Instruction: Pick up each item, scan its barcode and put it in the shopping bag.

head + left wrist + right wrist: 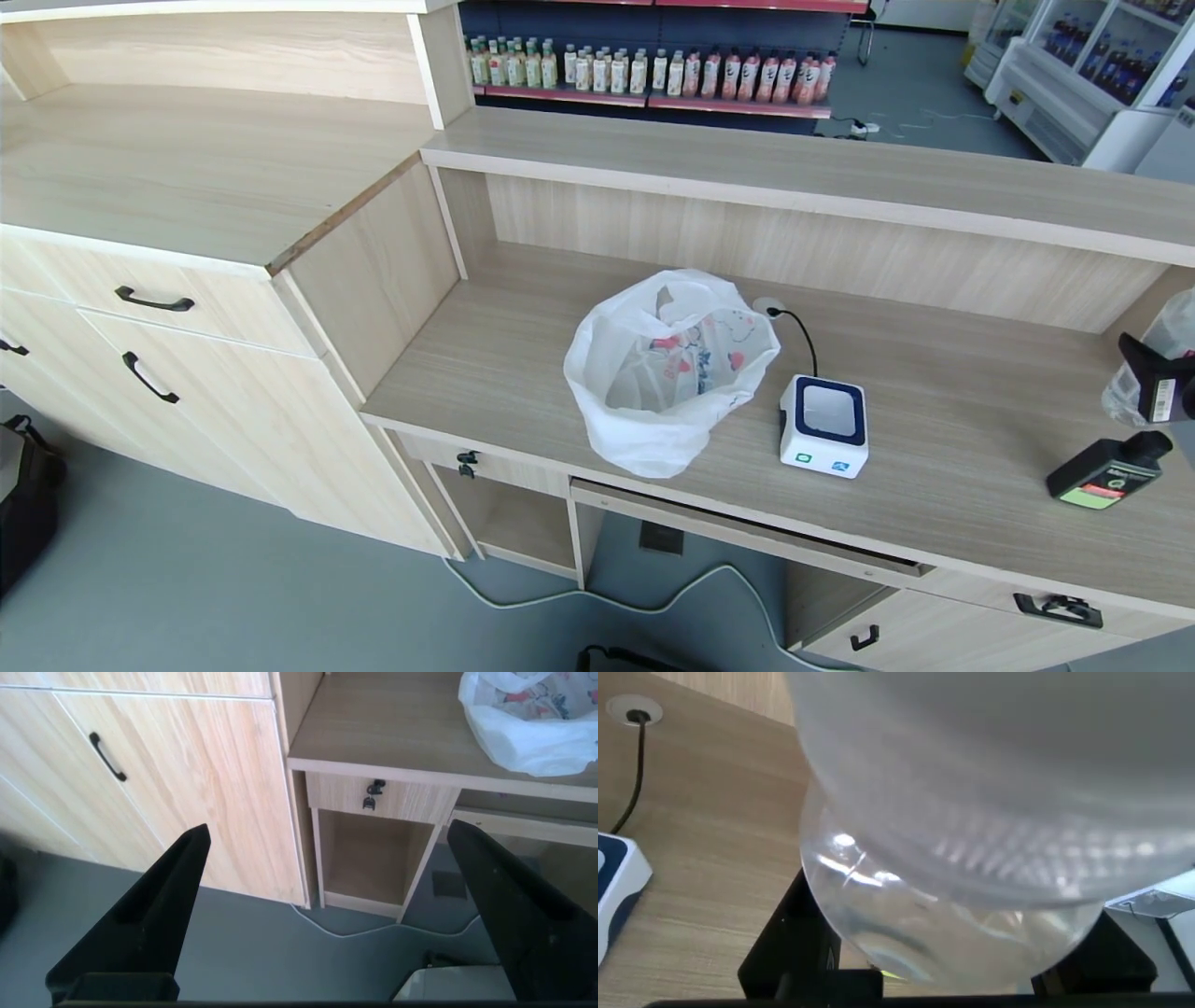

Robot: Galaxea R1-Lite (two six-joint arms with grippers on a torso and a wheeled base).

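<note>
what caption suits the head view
Right gripper holds a clear plastic bottle over wooden counter with white square scanner and white plastic shopping bag.

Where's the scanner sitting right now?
In the head view, the scanner stands mid-counter, just right of the white shopping bag. A dark bottle lies farther right, near the front edge.

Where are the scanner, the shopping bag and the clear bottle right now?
scanner point(829, 413), head view, on its glass top face.
shopping bag point(644, 443), head view, on its white front wall.
clear bottle point(952, 896), right wrist view, on its rounded see-through body.
</note>
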